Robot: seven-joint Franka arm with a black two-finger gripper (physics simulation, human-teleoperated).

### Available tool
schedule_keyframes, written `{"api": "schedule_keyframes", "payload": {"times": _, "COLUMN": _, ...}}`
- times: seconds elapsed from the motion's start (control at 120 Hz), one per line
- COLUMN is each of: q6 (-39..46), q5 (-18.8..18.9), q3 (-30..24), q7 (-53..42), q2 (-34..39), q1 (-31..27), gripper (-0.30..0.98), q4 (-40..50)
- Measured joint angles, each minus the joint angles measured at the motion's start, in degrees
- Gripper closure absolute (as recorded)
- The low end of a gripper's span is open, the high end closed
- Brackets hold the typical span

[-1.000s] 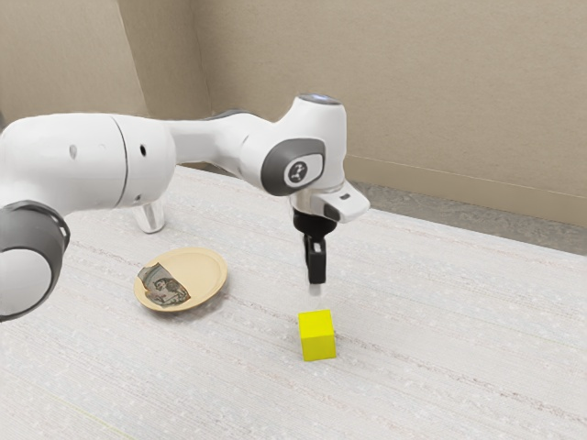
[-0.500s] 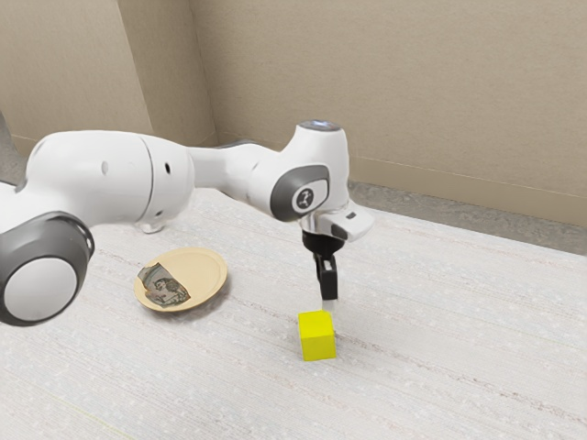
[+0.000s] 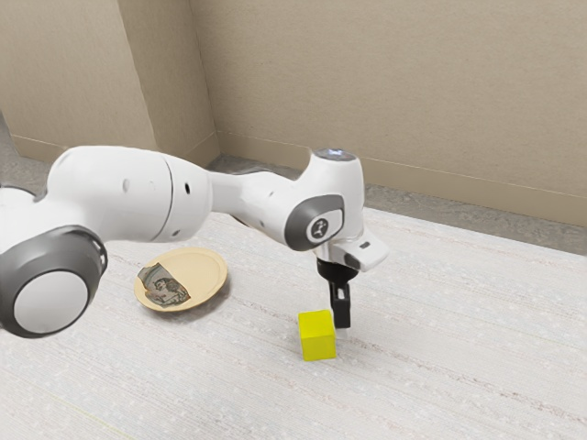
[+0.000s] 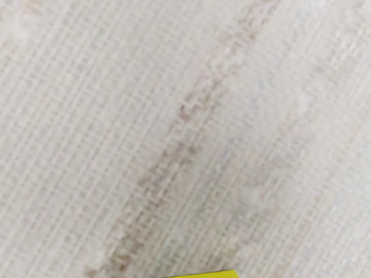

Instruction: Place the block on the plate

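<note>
In the exterior view, clock directions read as on its face, the yellow block [image 3: 317, 335] sits on the near part of the tabletop [image 3: 440, 367], off the plate. A faint brown streak runs away from it toward four o'clock.

Just beside the block, toward two o'clock, is the end effector [image 3: 342, 323], its tip low, near the block's upper edge. How wide it stands I cannot tell, nor whether it touches the block. In the wrist view, a thin strip of the block's yellow shows, close by the hand.

The hand [image 3: 359, 253] hangs over the end effector, which points down to six o'clock, close to upright. The arm [image 3: 119, 194] comes in from nine o'clock, its forearm sloping gently toward four before the wrist bends down.

Well apart from the block, toward ten o'clock, lies the tan plate [image 3: 213, 268], a dark patterned patch [image 3: 165, 286] on its eight o'clock side. Beyond the tabletop are a strip of grey floor [image 3: 477, 217] and the beige wall [image 3: 413, 82].
</note>
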State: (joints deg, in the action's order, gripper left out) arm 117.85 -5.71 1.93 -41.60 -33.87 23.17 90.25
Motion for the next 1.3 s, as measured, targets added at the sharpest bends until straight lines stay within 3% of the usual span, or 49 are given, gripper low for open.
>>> {"api": "schedule_keyframes", "payload": {"times": 0.333, "q6": 1.4, "q5": -1.1, "q3": 0.8, "q7": -0.9, "q2": -0.5, "q1": -0.2, "gripper": 0.00, "q4": 0.3}}
{"api": "schedule_keyframes", "payload": {"times": 0.717, "q6": 4.6, "q5": -1.4, "q3": 0.9, "q7": -1.6, "q2": 4.0, "q1": -1.0, "gripper": 0.00, "q4": 8.0}}
{"api": "schedule_keyframes", "payload": {"times": 1.3, "q6": 7.1, "q5": -3.5, "q3": 1.0, "q7": -2.1, "q2": 2.0, "q1": -1.6, "gripper": 0.04, "q4": 9.4}}
